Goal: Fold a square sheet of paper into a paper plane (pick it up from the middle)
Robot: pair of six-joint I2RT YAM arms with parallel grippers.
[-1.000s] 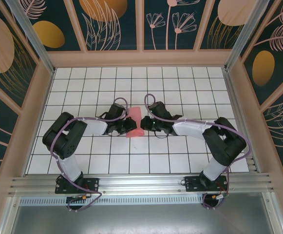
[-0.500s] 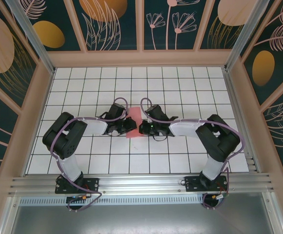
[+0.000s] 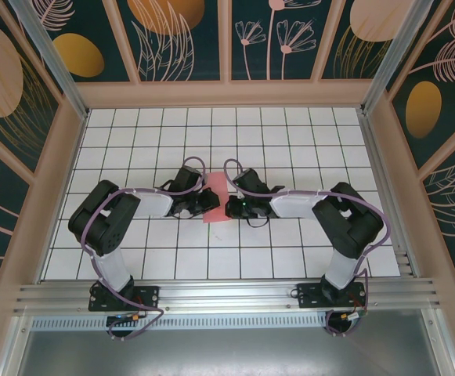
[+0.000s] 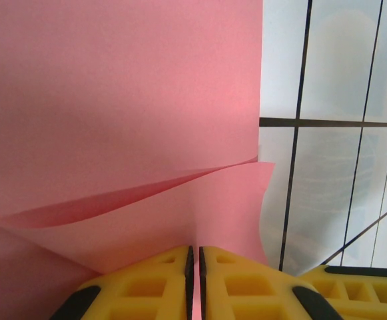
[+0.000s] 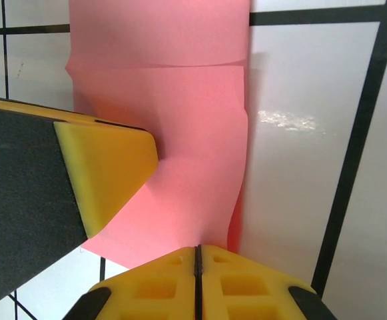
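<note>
Swinging inward over the past second, the right arm has drawn its elbow closer and carried the right fingers (image 3: 232,207) up to the sheet (image 3: 216,190), which now shows less of its pink surface from above than it did; the left arm has barely shifted

At the middle of the table (image 3: 290,141) the half-folded sheet lies between both sets of fingers, its long axis running away from the arm bases. Left fingers (image 3: 208,202) meet it from its left side, right fingers from its right, both touching it, so neither arm is the nearer

From the left wrist, the left fingers (image 4: 176,277) are pressed together on a thin edge of the sheet (image 4: 120,100), one layer curling up off the other ahead of them. From the right wrist, the right fingers (image 5: 180,283) sit pinched narrow on the nearest edge of the sheet (image 5: 180,120), which stretches straight ahead of them, a crease crossing it farther on; a left finger (image 5: 106,170) rests on it from the side

Any coming fold appears to turn on that lengthwise line, with each arm holding its own flank of the sheet
</note>
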